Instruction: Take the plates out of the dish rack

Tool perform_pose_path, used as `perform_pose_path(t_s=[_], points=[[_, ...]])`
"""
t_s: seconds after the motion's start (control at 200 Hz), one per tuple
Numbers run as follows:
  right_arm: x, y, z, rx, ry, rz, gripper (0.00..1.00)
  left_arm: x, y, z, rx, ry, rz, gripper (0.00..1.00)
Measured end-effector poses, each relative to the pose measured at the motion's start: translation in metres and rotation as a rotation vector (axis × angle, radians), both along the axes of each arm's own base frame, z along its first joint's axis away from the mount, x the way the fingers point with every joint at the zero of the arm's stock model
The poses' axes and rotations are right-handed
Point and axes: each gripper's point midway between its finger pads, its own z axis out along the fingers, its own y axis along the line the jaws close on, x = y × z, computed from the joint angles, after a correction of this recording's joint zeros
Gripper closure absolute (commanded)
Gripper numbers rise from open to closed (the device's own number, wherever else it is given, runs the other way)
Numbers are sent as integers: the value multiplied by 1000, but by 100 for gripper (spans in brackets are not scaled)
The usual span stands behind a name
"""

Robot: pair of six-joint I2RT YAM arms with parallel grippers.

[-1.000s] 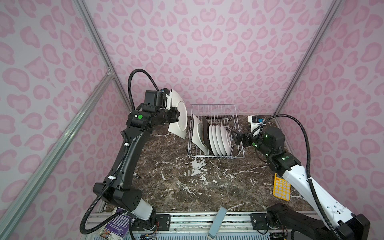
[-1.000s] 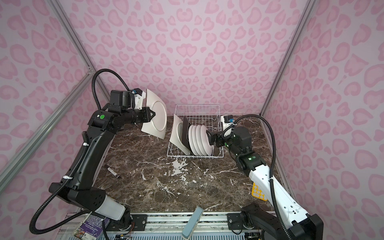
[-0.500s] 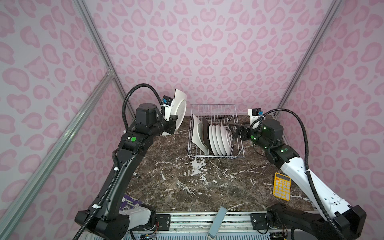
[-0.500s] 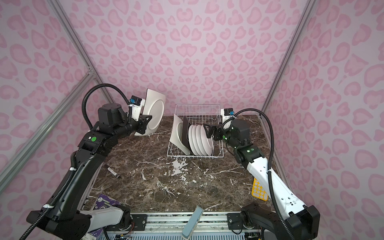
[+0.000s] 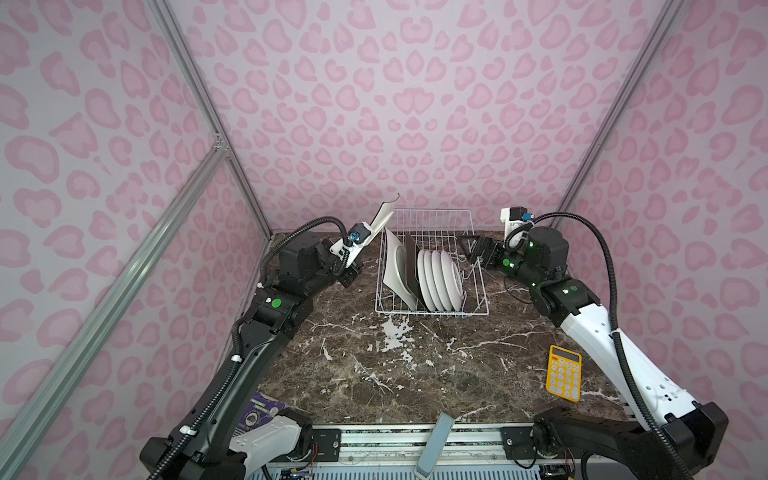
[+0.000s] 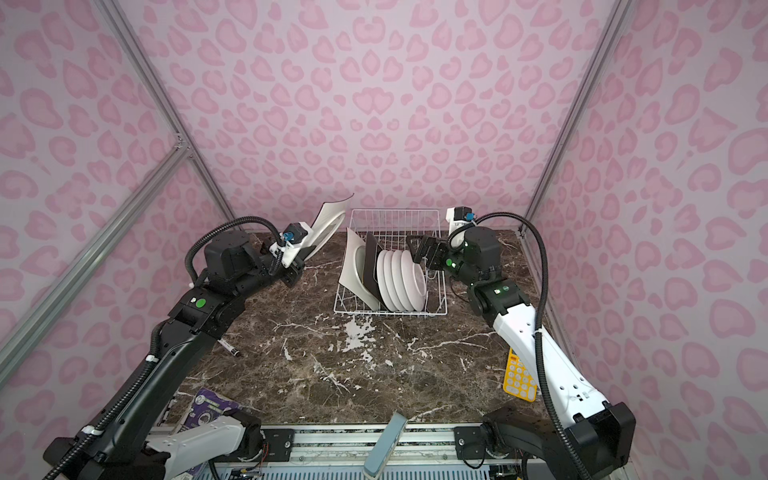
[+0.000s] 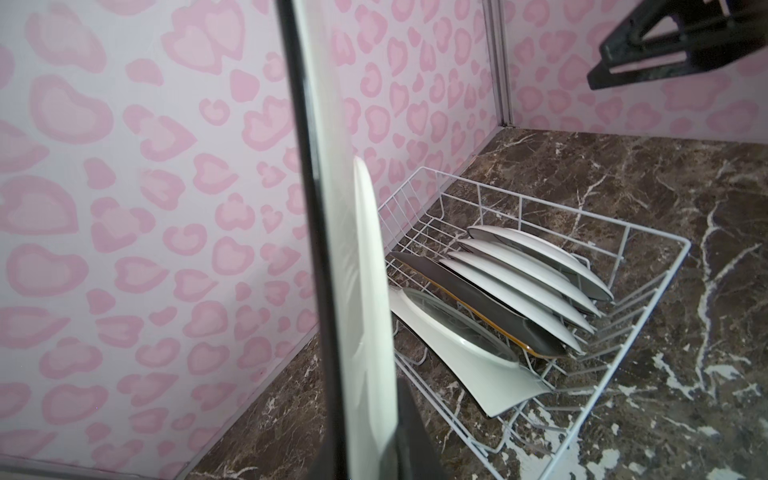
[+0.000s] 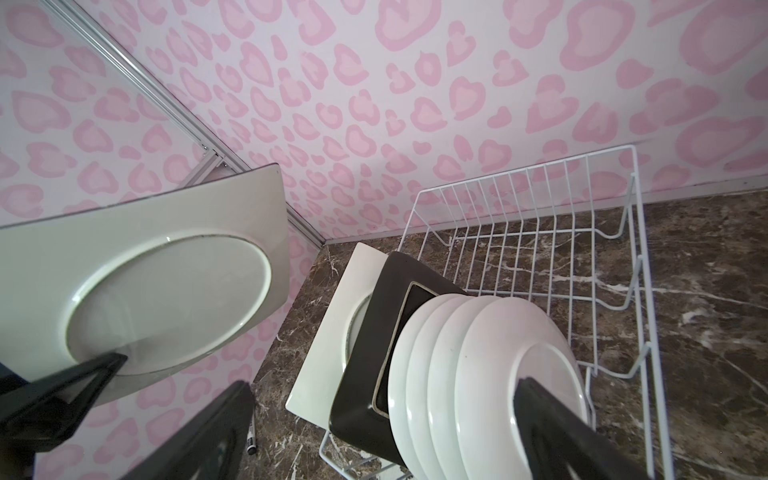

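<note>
The white wire dish rack (image 5: 432, 314) (image 6: 390, 312) stands at the back middle of the table. It holds a cream square plate (image 5: 392, 266), a dark brown square plate (image 5: 411, 270) and several round white plates (image 5: 444, 278) on edge. My left gripper (image 5: 368, 232) (image 7: 374, 436) is shut on another cream square plate (image 5: 382, 216) (image 7: 365, 291) (image 8: 145, 270), held tilted in the air by the rack's far left corner. My right gripper (image 5: 478, 249) (image 8: 382, 390) is open and empty, just right of and above the round plates (image 8: 498, 374).
A yellow calculator (image 5: 564, 372) lies at the right under the right arm. A marker pen (image 6: 230, 348) and a purple booklet (image 6: 212, 409) lie at the left front. Pink patterned walls close in the left, back and right.
The left arm has shifted at the same height and turned the held plate nearly edge-on by the rack's far left corner. The right gripper has drawn slightly up and back, still open.
</note>
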Motion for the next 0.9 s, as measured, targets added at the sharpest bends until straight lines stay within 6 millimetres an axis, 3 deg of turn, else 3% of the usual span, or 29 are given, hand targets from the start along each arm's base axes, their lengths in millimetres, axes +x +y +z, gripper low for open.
perform_pose_path(t_s=[0.21, 0.44, 0.9], points=[[5, -1, 10, 106, 50, 27, 2, -8, -21, -8, 152, -187, -71, 96], [8, 15, 24, 160, 86, 109, 4, -10, -41, -30, 339, -351, -110, 96], [8, 39, -5, 174, 224, 214, 7, -5, -76, -61, 574, -593, -137, 97]])
